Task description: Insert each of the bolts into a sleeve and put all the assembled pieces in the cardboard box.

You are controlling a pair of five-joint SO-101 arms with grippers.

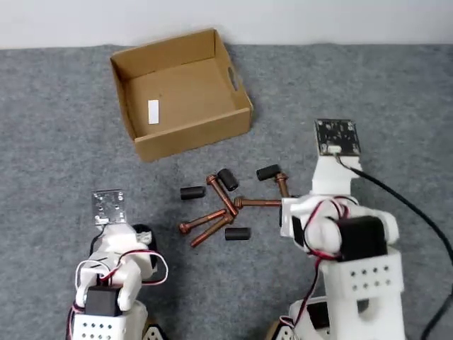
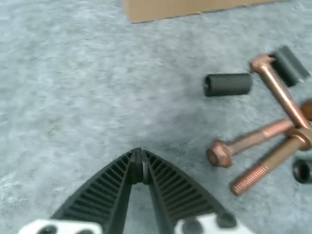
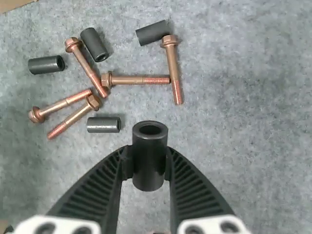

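Grey felt-like matting point(image 1: 56, 142) covers the table; white wall point(image 1: 283, 18) behind. Left pincer point(image 2: 138, 168): jaws closed on nothing, near the pile. Open brown cardboard box point(image 1: 191, 134): empty, beyond the pile. Five copper-coloured metal bolts point(image 1: 258, 203) lie crossed among four loose black cylindrical sleeves point(image 1: 192, 193); lifting one bolt would probably drag its neighbours. Right pincer point(image 3: 148, 163): clamps a fifth sleeve point(image 3: 149, 141) by its round wall, which could twist or slip during insertion.

High view looking down at a slant, wrist views low and close — all three share the bolts point(image 1: 226, 202)
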